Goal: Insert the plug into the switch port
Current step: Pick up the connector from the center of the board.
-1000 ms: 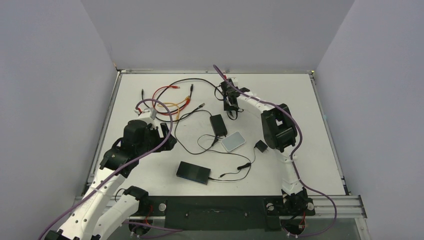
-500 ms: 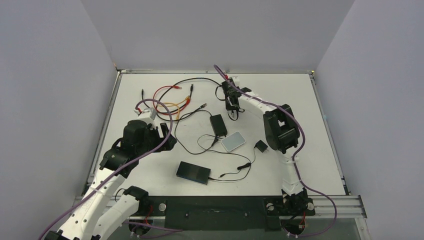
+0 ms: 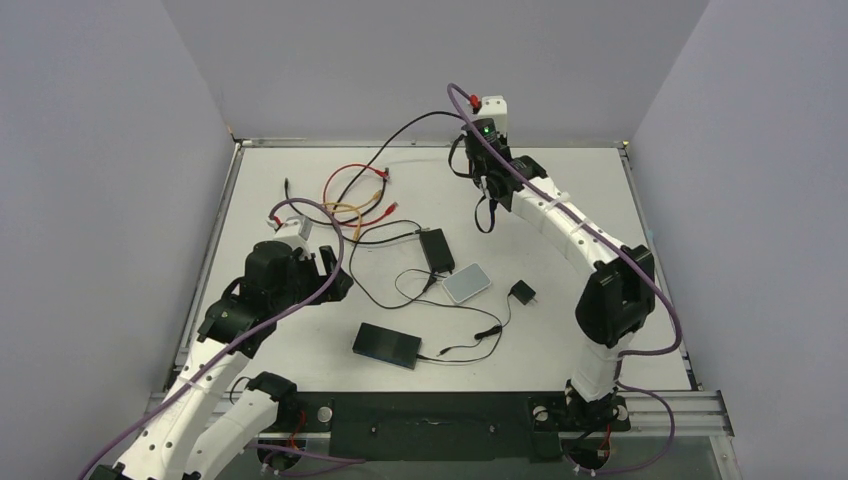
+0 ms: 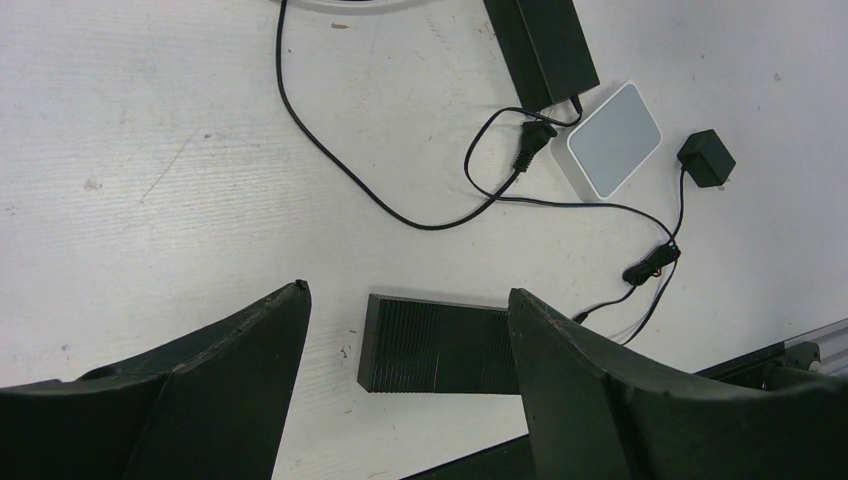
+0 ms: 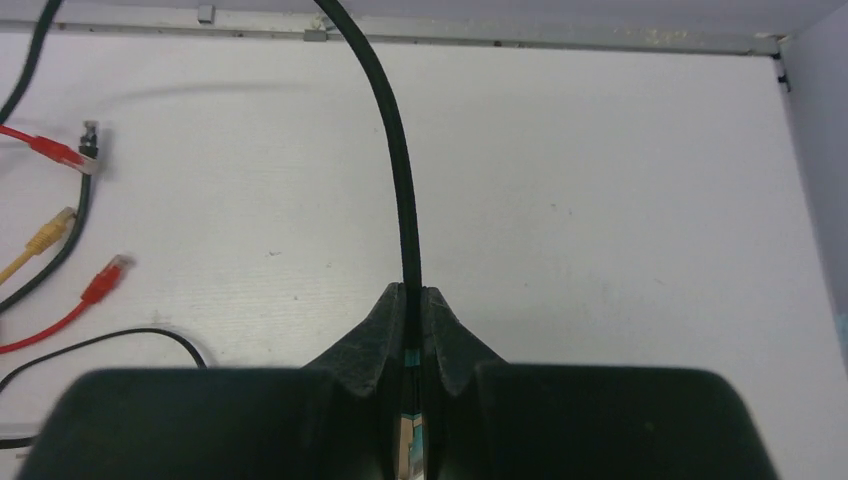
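Observation:
My right gripper (image 3: 480,180) is raised over the back of the table, shut on a black cable (image 5: 404,180). Its fingertips pinch the cable, and the teal-and-clear plug (image 5: 413,440) sits further back between the fingers. From the gripper the cable (image 3: 400,135) arcs up and to the left, down to the table. The switch (image 3: 386,345) is a flat black box lying near the front; its ports are too small to make out. My left gripper (image 3: 335,282) hangs open left of the switch. In the left wrist view the switch (image 4: 440,345) shows between and beyond the open gripper (image 4: 409,290).
A black adapter brick (image 3: 437,250), a light grey pad (image 3: 467,284) and a small black wall adapter (image 3: 522,293) lie mid-table, with thin black leads among them. Red and yellow patch cables (image 3: 355,195) lie tangled at the back left. Walls close in the table on three sides.
My right gripper has shut on the black cable and risen from the table toward the back, pulling the cable up into an arc. The loose cables shifted slightly. The left arm stayed still.

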